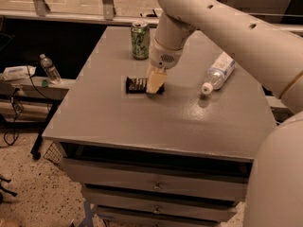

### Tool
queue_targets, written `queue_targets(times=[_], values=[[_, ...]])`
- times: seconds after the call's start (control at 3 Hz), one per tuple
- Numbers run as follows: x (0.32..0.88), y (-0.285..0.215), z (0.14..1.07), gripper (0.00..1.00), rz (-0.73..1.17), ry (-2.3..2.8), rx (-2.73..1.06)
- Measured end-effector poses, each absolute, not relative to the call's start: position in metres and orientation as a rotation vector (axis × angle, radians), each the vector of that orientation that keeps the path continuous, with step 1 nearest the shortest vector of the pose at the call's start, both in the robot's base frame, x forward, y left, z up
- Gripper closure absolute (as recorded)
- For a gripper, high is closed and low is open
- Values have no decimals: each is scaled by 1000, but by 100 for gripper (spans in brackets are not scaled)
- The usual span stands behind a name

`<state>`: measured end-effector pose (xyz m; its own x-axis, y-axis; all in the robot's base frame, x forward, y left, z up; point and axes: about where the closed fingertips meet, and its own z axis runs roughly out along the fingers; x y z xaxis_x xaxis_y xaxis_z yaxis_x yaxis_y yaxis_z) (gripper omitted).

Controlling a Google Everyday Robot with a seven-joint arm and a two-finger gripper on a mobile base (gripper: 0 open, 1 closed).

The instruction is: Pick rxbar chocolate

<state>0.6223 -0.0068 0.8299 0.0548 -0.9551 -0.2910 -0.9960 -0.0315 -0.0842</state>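
The rxbar chocolate (pixel 136 85), a small flat black bar with white lettering, lies on the grey table top (pixel 156 122) left of centre. My gripper (pixel 155 85) comes down from the white arm (pixel 213 18) and stands right at the bar's right end, covering the part just left of that end. The bar's left part and right tip show.
A green soda can (pixel 140 40) stands upright behind the bar, near the table's far edge. A clear plastic water bottle (pixel 218 72) lies on its side to the right. Drawers (pixel 151 183) sit below the table front. Another small bottle (pixel 49 69) stands on a low shelf at the left.
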Motion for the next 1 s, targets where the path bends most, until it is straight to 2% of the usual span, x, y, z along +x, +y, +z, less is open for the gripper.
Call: queue_targets(times=[0.33,1.0], values=[[622,-7,830,100,222,1981,-2071],[635,-30,910,100,23,1844,-1980]])
